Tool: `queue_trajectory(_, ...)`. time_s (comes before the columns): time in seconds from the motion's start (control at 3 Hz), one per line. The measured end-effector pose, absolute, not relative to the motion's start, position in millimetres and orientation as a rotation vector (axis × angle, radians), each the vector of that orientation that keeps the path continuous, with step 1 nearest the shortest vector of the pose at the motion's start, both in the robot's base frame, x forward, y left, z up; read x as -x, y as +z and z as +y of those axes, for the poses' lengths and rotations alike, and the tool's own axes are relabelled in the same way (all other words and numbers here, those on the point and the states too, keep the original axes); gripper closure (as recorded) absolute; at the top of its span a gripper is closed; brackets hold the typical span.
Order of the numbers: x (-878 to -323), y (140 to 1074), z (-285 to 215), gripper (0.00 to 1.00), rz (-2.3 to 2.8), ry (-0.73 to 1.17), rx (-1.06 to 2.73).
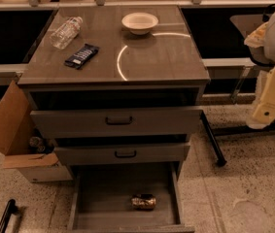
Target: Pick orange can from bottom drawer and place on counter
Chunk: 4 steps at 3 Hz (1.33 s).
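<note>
The orange can [144, 201] lies on its side on the bare floor of the bottom drawer [93, 203], which is pulled out, near its middle front. The counter [161, 52] is the cabinet's glossy grey-brown top with a pale arc mark. My gripper [266, 111] hangs at the right edge of the view on the pale arm, to the right of the cabinet and well above the height of the counter. It is far from the can and nothing shows in it.
On the counter lie a clear plastic bottle [66, 31], a dark snack bar [81, 55] and a white bowl [140, 22]. The two upper drawers [119, 121] stand slightly pulled out. A cardboard box [15, 135] sits left of the cabinet. A black leg [212, 142] slants on its right.
</note>
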State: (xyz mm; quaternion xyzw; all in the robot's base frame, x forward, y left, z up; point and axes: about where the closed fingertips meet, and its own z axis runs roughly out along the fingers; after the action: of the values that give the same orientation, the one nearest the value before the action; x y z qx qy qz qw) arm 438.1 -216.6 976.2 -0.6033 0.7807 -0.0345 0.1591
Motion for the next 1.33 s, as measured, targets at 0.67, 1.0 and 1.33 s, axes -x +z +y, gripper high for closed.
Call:
queue_trajectory(0.67, -436.3, 972.7, -215.2, 0.00, 2.220, -0.125, 1.731)
queue_trajectory(1.0, -430.5, 937.9, -197.3, 0.00, 2.156, -0.050, 1.776)
queue_trajectory(1.33, -420.8, 861.8, -160.9, 0.00, 2.091, 0.148, 1.791)
